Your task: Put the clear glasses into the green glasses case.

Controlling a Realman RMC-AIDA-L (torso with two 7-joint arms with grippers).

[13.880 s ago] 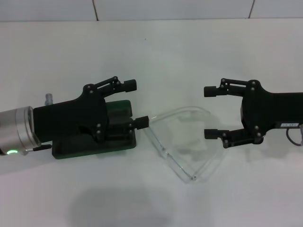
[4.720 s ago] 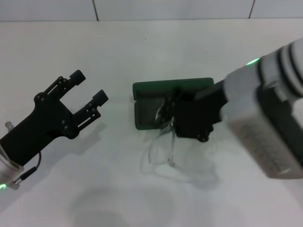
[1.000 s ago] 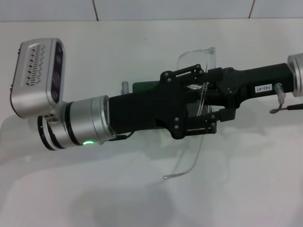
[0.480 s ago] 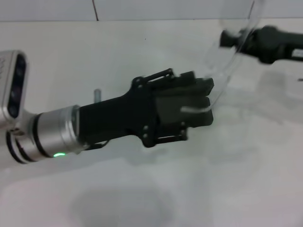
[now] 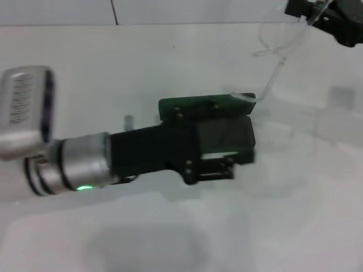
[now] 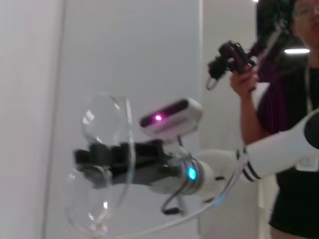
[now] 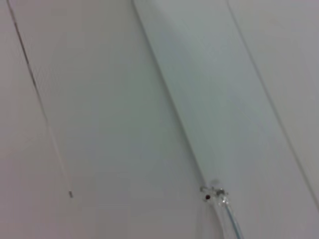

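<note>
Looking down from the head: holds the clear glasses [image 5: 278, 54] up at the far right corner in the right gripper [image 5: 317, 11], clamped on them, higher and farther away than a moment ago. Leaves one thin arm dangling just above the green glasses case [image 5: 204, 105]. Means nothing is in the case yet. Covers most of the case with the left gripper [image 5: 224, 150]; cannot tell if open or closed.

Looking from the left wrist: shows the right gripper [image 6: 97, 157] pinching the clear glasses [image 6: 107, 124], see-through all over, with a big curved front.

Looking from the right wrist: shows only one thin arm of the clear glasses [image 7: 227, 211], with a tiny hinge.
</note>
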